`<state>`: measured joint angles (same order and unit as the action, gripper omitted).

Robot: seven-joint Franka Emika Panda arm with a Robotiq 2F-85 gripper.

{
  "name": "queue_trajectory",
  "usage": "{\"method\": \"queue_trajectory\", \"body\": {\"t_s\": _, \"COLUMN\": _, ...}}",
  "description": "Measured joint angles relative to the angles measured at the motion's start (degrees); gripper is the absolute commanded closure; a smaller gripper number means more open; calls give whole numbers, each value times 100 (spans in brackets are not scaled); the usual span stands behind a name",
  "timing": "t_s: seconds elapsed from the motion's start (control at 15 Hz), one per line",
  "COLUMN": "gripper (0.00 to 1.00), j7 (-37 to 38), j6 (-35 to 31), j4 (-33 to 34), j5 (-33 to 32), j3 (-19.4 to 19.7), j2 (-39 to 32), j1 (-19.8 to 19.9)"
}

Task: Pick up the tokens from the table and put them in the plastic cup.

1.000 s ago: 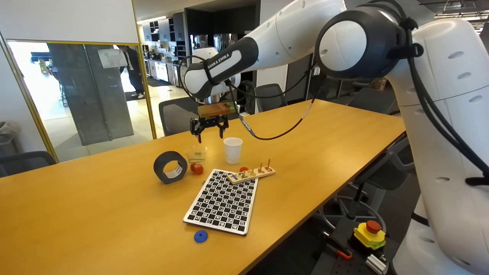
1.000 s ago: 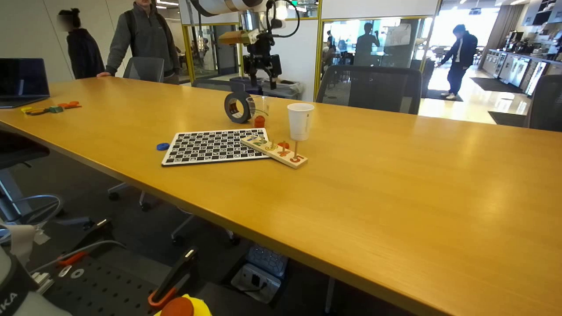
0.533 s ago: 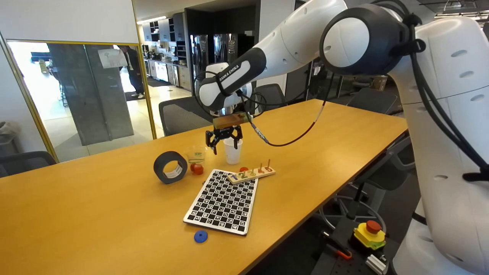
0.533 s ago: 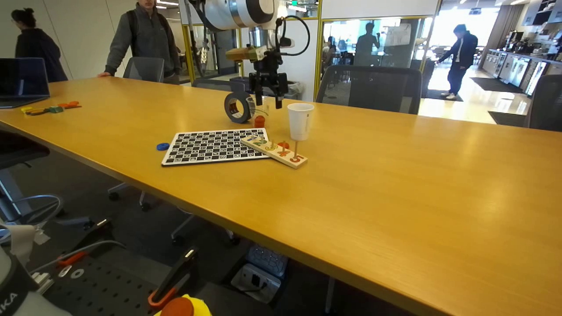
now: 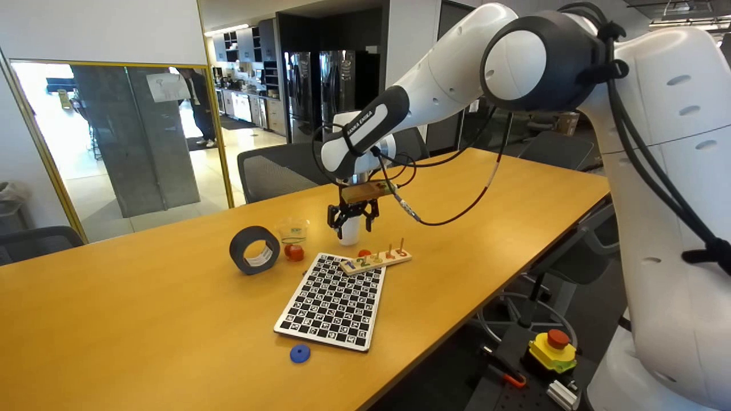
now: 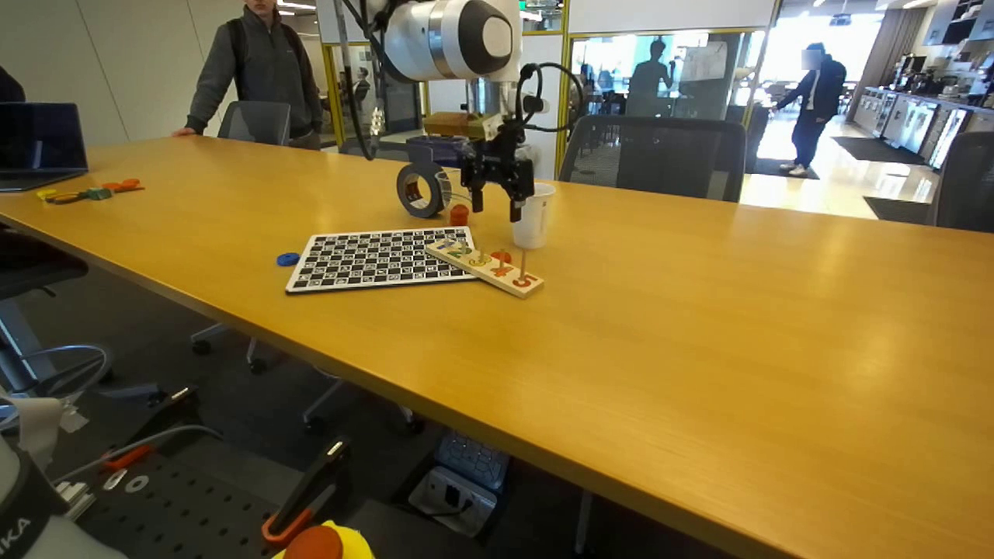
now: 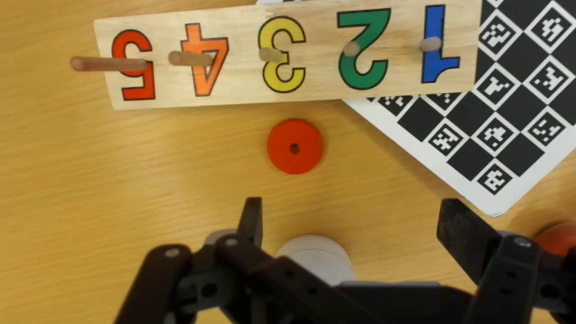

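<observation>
Hanging over the bench (image 5: 143,319) with jaws apart and empty, the end effector (image 7: 351,211) should pinch opposite edges of the red token (image 7: 294,137), likely light, stiff and slick, lying flat there between the numbered peg board (image 7: 315,54) and the white plastic cup (image 6: 534,225) farther off.

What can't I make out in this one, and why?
Inside of the white tapered plastic cup: the black gripper hides its rim in an exterior view and part of the cup in the wrist view.
Flat round red token: in an exterior view, the numbered wooden peg board hides its lower edge.
Glossy red rounded object: wrist view, cut off by the right edge and gripper.
</observation>
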<state>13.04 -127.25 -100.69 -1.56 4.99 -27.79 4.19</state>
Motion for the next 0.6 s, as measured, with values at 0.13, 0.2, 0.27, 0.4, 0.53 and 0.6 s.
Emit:
{"method": "queue_trajectory", "body": {"t_s": 0.13, "gripper": 0, "j7": -137, "j6": -179, "j4": -91, "j5": 65, "j3": 0, "j2": -25, "j1": 110}}
{"method": "queue_trajectory", "body": {"t_s": 0.2, "gripper": 0, "j7": -171, "j6": -287, "j4": -140, "j5": 110, "j3": 0, "j2": -39, "j1": 149}}
{"method": "queue_trajectory", "body": {"t_s": 0.27, "gripper": 0, "j7": -194, "j6": -388, "j4": -191, "j5": 161, "j3": 0, "j2": -55, "j1": 178}}
{"method": "queue_trajectory", "body": {"t_s": 0.4, "gripper": 0, "j7": -233, "j6": -583, "j4": -297, "j5": 293, "j3": -1, "j2": -80, "j1": 207}}
{"method": "queue_trajectory", "body": {"t_s": 0.53, "gripper": 0, "j7": -244, "j6": -761, "j4": -404, "j5": 414, "j3": -5, "j2": -102, "j1": 219}}
{"method": "queue_trajectory", "body": {"t_s": 0.6, "gripper": 0, "j7": -244, "j6": -848, "j4": -458, "j5": 491, "j3": -7, "j2": -111, "j1": 222}}
